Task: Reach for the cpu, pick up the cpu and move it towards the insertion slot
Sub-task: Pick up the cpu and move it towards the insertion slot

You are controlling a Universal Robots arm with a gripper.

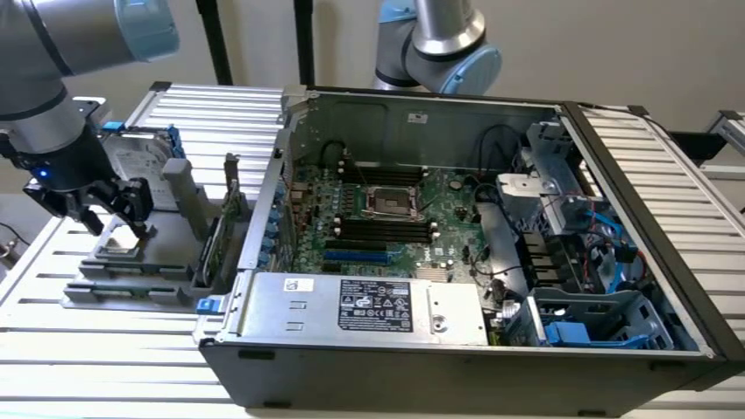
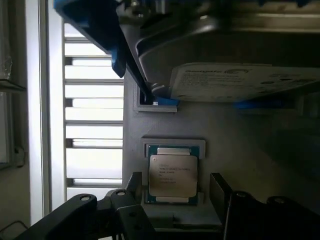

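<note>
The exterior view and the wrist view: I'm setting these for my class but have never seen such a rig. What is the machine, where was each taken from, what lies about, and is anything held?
The machine is a robot arm ending in a gripper. The exterior view comes from a camera off the arm; the wrist view from one on its wrist. On a slatted table stands an open computer case with a square socket inside. Beside it, a grey holder carries an upright hard drive and a flat processor chip. The gripper is open, fingers either side of the chip; nothing is held.
</note>
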